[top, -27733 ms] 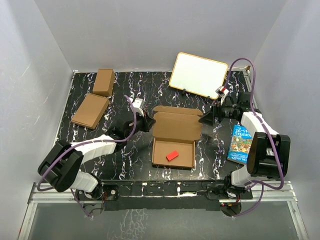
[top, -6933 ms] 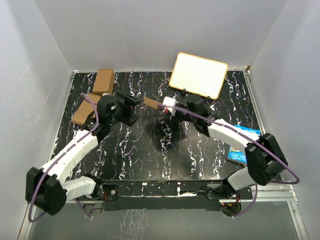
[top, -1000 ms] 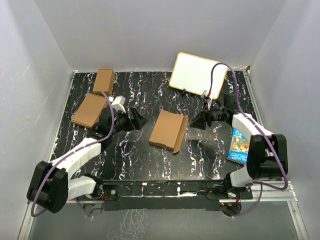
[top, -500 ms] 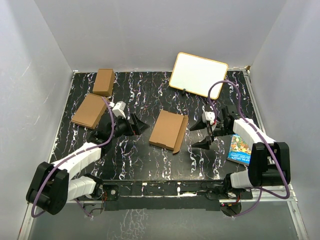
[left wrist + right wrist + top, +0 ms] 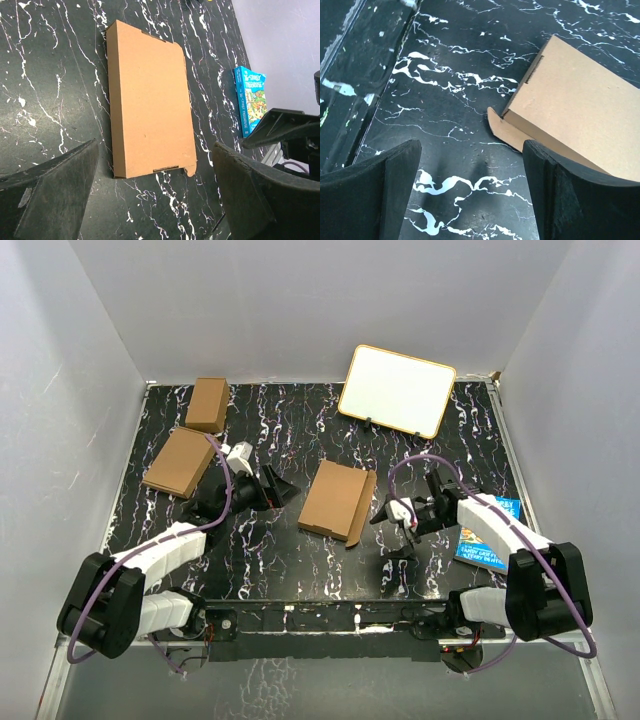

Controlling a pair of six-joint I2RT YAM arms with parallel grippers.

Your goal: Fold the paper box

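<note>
Left pincer point(image 5: 155, 150) and right pincer point(image 5: 472, 147) gape empty; paper box point(image 5: 337, 498) lies lengthwise, seemingly near-to-far.

On my black marbled table point(image 5: 300, 425) I see the closed paper box point(image 5: 335, 500) mid-table, a small carton point(image 5: 208, 404) and a larger carton point(image 5: 180, 461) far left, a whiteboard point(image 5: 397, 390) far right, and a blue book point(image 5: 477, 545) near right.

Even, diffuse light from above fills the pale-walled enclosure, and the whiteboard point(image 5: 397, 390) is nearly washed out. The arms cast soft shadows on the glossy black worktop point(image 5: 320, 430). In the wrist views the box point(image 5: 147, 100) is sharp, while the dark fingers point(image 5: 50, 195) at the frame edges look slightly soft. Pale reflections streak the worktop's edge.
</note>
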